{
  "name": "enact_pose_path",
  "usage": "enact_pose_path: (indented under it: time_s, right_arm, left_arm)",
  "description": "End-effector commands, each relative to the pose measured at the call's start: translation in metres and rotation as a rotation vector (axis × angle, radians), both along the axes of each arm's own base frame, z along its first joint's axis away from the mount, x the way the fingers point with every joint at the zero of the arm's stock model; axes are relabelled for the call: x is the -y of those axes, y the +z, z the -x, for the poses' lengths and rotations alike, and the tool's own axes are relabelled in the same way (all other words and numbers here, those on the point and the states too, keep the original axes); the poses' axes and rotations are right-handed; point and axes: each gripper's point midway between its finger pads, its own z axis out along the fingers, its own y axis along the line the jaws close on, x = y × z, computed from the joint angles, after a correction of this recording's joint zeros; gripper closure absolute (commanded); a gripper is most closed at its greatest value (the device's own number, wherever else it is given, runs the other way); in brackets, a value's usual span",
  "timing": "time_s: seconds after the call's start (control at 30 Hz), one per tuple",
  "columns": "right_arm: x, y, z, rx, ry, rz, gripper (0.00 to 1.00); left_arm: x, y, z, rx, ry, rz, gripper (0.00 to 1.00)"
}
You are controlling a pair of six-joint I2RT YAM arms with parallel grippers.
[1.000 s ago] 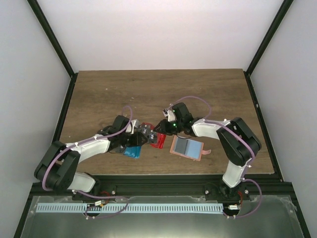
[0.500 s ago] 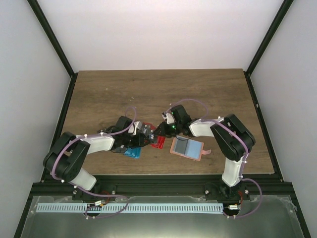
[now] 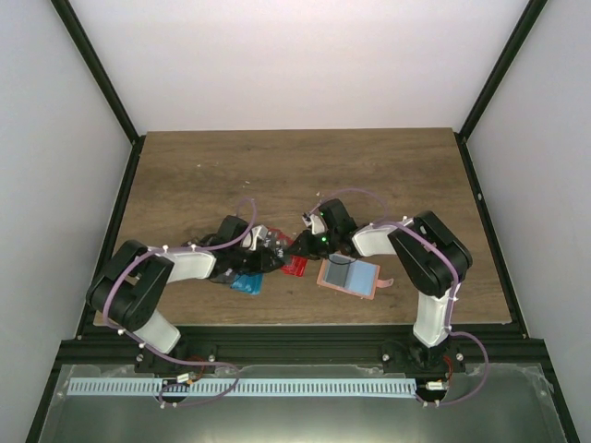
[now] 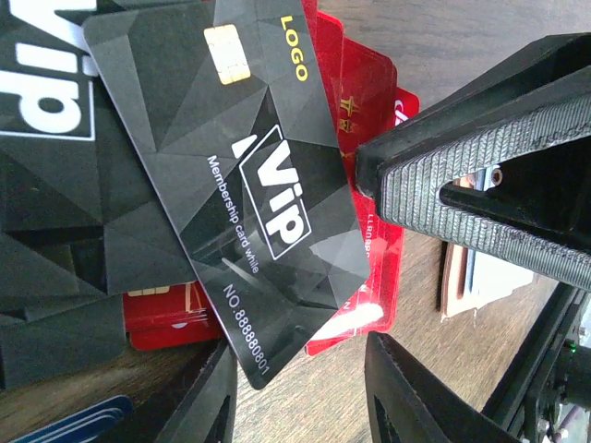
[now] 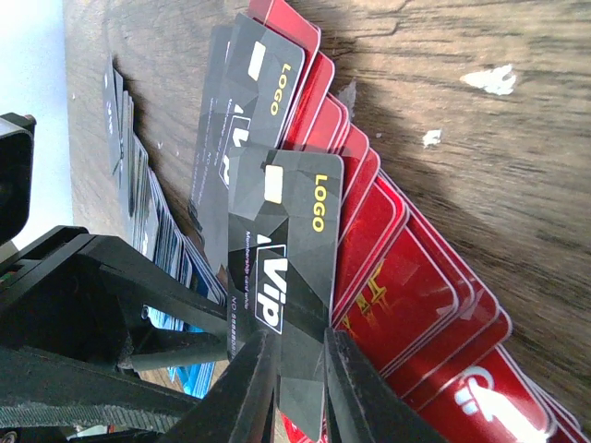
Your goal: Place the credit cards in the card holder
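Since the glossy black plastic VIP card [image 5: 282,240] is pinched at its right long edge between the closed fingers of the right hand [image 5: 297,349], tilted up above the fanned heap of thin red, blue and black plastic credit cards [image 5: 406,277], the step in hand looks like drawing this one card clear. The left hand [image 4: 297,362] sits low at the heap with its fingers partly open, gripping nothing. To do it well, I judge, pinch firmly and slide the card out flat so its neighbours are not dragged along. The tan-pink leather-like folding card holder [image 3: 349,275] lies open just right of the heap on the brown wooden bench [image 3: 277,166]. The card should meet a pocket mouth edge-first and level.
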Motion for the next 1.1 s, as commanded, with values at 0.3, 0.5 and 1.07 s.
enact_pose_path:
  time_s: [0.3, 0.5, 1.07]
  right_arm:
    - [0.003, -0.012, 0.009, -0.034, 0.002, 0.019, 0.83]
    - [0.005, -0.014, 0.014, -0.042, -0.001, 0.018, 0.83]
    - [0.007, -0.013, 0.017, -0.044, -0.002, 0.014, 0.83]
  left_arm:
    - [0.007, 0.012, -0.009, 0.031, -0.005, 0.043, 0.64]
    - [0.010, 0.018, -0.014, 0.048, 0.001, 0.054, 0.68]
    - [0.014, 0.020, -0.021, 0.052, 0.004, 0.062, 0.79]
